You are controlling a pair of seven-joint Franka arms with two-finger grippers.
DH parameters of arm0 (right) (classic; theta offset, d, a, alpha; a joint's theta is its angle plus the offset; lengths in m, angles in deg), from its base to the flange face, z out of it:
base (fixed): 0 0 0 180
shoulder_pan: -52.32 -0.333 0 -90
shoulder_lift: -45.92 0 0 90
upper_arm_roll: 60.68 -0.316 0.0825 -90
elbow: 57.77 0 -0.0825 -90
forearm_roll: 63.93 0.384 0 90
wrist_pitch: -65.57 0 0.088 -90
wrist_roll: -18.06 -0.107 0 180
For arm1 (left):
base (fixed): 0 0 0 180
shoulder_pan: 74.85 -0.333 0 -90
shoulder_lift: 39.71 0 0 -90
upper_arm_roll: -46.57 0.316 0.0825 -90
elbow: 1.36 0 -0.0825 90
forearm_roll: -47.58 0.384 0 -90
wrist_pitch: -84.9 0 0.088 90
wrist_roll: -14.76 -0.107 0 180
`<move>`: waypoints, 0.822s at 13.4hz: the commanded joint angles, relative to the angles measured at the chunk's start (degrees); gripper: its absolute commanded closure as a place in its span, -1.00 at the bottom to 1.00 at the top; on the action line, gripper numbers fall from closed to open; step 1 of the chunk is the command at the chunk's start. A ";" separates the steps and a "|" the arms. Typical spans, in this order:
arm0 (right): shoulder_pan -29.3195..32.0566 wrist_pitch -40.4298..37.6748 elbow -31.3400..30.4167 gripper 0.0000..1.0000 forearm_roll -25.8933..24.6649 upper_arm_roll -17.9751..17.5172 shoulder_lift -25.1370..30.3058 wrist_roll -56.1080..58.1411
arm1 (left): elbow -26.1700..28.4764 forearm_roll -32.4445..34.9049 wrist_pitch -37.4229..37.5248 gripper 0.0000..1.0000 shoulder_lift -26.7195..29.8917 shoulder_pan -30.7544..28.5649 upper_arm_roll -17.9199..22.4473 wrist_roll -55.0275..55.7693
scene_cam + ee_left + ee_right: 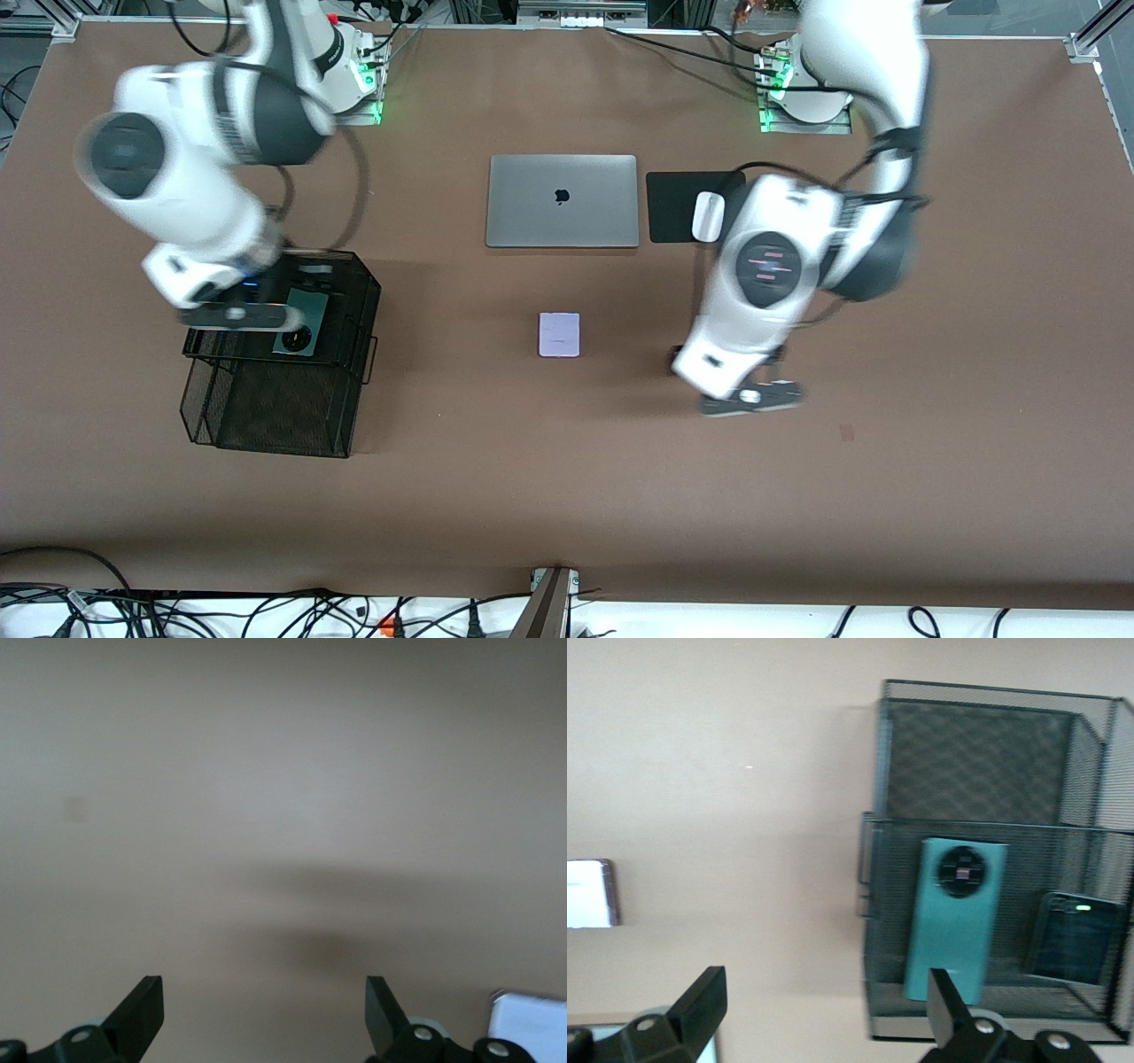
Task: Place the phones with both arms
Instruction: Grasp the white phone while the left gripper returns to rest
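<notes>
Left hand wide over bare table; right hand wide over mesh basket.

A: Front view: both arms are smeared. The right arm covers part of the mesh basket; the green phone shows only in part.

B: The left wrist view is blurred; the lilac phone is cut by the frame edge. The right wrist view crops the black phone's basket.
</notes>
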 commanded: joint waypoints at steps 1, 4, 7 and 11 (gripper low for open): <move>0.42 -0.47 8.23 -0.99 2.61 -6.18 -9.34 -6.40 | 3.40 1.19 5.21 -1.00 6.12 -5.72 -1.00 -8.17; 0.42 9.42 14.13 -0.99 11.30 -10.94 -18.12 -12.12 | 3.40 1.89 9.08 -1.00 8.76 -11.09 -0.74 -15.10; 0.42 21.47 15.46 -0.99 12.12 -16.12 -24.46 -14.32 | 3.40 3.13 12.95 -1.00 12.01 -16.71 -0.74 -26.87; 0.34 31.17 15.46 -0.99 11.60 -20.44 -30.01 -18.65 | 3.40 3.21 17.70 -1.00 15.88 -21.64 -0.82 -36.29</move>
